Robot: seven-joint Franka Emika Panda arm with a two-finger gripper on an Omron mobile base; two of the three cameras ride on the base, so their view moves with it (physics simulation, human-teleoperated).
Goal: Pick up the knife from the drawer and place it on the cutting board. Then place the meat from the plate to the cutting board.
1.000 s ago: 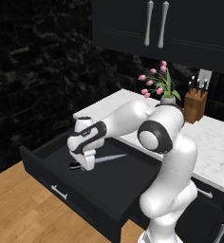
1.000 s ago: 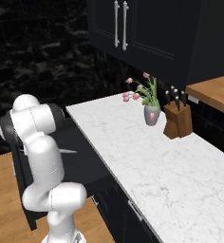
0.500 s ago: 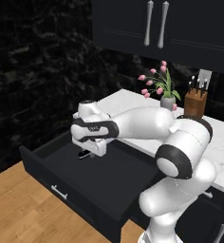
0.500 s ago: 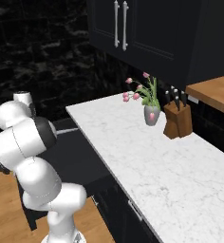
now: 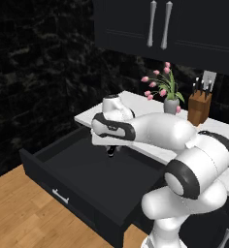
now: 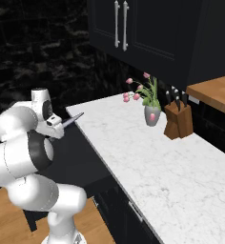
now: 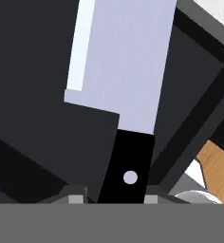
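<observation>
Farthest left in the left base view, the drawer stands pulled out from under the counter, its silver bar handle on the front panel and its dark floor bare. Above its back half, near the counter's left front corner, hangs the gripper, jaws closed tight on the black handle of the knife; the hand view shows that handle pinched between the fingertips with the blade running away from the hand. In the right base view the blade points toward the counter, lifted clear of the drawer, probably for carrying over the edge. Farther right, by the back wall, stand a flower vase and a knife block.
</observation>
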